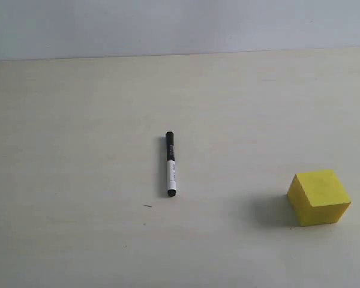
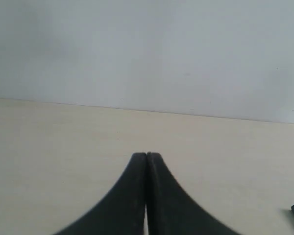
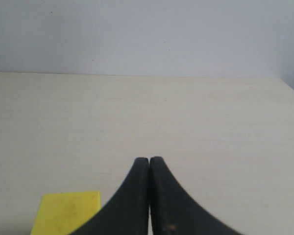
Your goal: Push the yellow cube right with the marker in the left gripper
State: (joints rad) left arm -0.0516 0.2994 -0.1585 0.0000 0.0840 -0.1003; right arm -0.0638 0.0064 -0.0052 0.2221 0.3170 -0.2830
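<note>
Left gripper [image 2: 146,156], a black two-fingered tool seen only in its own wrist view, has its curved fingers pressed together with nothing between them. The matching black right gripper [image 3: 150,160] is likewise pressed together and holds nothing. Beneath both spreads a pale beige matte tabletop [image 1: 78,120], filling most of the exterior view up to a plain grey-white wall [image 1: 168,24] along the top of the frame. A bright yellow matte solid cube [image 1: 319,197] sits at the lower right of that frame; in the right wrist view the cube [image 3: 66,211] shows close beside the right gripper. Well apart from it, just left of centre, a thin marker [image 1: 170,165] with black cap, white labelled barrel and black end lies flat on the table, running up and down the frame with the cap uppermost. Bare tabletop lies between the two. A tiny dark speck [image 1: 147,206] sits on the table to the lower left of the marker's lower end.
</note>
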